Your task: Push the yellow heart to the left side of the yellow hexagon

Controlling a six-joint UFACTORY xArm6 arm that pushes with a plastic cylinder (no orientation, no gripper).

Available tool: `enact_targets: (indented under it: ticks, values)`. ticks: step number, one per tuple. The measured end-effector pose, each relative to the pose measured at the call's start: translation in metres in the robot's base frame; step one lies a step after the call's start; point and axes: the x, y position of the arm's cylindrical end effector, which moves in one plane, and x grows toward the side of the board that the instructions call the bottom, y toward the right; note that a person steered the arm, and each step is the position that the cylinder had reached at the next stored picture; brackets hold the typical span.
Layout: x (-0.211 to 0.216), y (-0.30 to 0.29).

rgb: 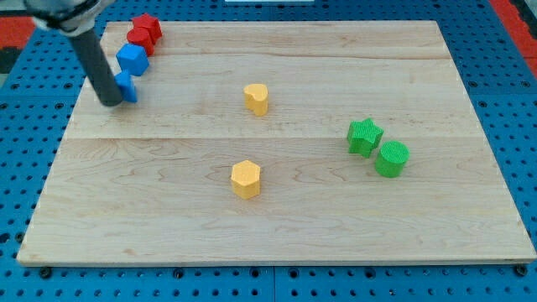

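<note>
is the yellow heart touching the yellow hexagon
Apart. The camera view shows the yellow heart toward the view's top and the yellow hexagon below it, with bare wooden board plainly between them.

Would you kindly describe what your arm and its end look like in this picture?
My arm ends in a straight, dark grey, smooth cylindrical rod. Above it, a blurred dark bulk enters from the view's top left. No cables, markings or pincer show. My tip is the rod's plain blunt lower end.

Pale matt wooden board [336, 218]; yellow heart [257, 98] looks matt, perhaps plastic.
</note>
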Motion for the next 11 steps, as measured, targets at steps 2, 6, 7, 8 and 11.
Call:
enact_targets:
  ticks: [2,6,7,8,11]
  values:
    - [-0.018,0.108]
    - [0.094,0.242]
    - [0.018,0.230]
    - [0.006,0.199]
    - [0.049,0.140]
